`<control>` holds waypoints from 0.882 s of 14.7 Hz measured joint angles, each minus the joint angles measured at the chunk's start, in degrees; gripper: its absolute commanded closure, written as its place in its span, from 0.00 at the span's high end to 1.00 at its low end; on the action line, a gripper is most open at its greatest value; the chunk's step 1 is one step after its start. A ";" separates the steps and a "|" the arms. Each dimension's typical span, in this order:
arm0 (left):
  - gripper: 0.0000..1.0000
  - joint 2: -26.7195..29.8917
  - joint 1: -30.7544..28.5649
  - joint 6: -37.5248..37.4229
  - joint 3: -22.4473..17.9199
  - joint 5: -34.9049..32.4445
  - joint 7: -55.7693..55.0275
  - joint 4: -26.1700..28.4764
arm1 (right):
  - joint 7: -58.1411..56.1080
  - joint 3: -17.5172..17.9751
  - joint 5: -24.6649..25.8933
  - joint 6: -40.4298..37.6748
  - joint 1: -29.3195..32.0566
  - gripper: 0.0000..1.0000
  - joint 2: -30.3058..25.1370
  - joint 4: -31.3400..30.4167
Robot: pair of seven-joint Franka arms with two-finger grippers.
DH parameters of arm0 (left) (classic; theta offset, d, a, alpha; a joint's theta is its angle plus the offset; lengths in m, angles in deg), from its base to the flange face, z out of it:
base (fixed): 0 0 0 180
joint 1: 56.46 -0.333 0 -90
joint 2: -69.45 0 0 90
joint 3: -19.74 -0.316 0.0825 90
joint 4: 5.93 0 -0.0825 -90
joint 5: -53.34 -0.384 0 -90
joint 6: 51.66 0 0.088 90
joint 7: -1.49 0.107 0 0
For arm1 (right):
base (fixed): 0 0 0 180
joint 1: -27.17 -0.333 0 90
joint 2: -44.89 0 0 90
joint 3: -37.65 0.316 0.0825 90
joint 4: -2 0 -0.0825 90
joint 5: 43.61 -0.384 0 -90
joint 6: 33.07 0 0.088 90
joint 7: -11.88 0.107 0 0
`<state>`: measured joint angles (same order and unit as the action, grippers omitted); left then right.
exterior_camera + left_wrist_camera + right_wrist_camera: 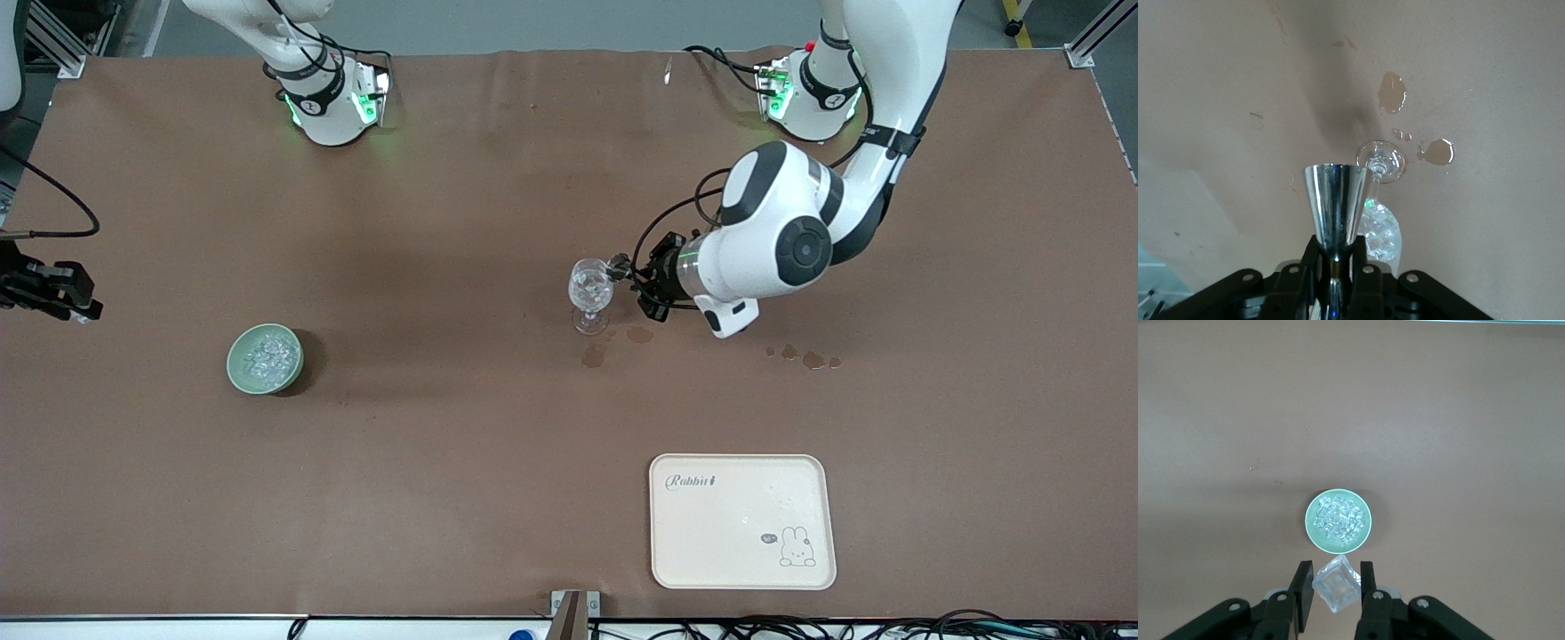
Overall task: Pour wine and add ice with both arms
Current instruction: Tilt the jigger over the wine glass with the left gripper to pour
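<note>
The heap of small clear ice cubes (266, 356) fills a pale green bowl (238, 373) at the front view's lower left. The right gripper (1336, 588) pinches one clear cube (1336, 583) above it, so a loose grip could drop it. The left gripper (642, 283), at centre, clamps a shiny steel jigger (1335, 203) tipped over the clear stemmed glass (590, 296); spilling may add to the brown puddles (593, 356).

Robotics lab bench, not a home or bar. Two white arms (782, 240) are bolted along one edge of a table (444, 444) covered in brown sheeting. Aluminium framing (1098, 40) is seen at a corner, and loose black cables (889, 627) are bundled along the opposite edge.
</note>
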<state>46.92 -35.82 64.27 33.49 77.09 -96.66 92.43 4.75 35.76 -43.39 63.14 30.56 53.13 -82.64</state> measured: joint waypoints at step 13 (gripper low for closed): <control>0.01 -0.51 4.46 2.16 -0.06 -11.73 -9.50 -0.98 | -0.45 0.71 0.26 -1.69 -0.34 0.00 -8.09 -8.43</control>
<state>46.41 -31.36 66.43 33.43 65.36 -106.16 91.45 4.30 36.47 -43.13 61.45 30.21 45.04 -91.07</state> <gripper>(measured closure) 0.789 0.674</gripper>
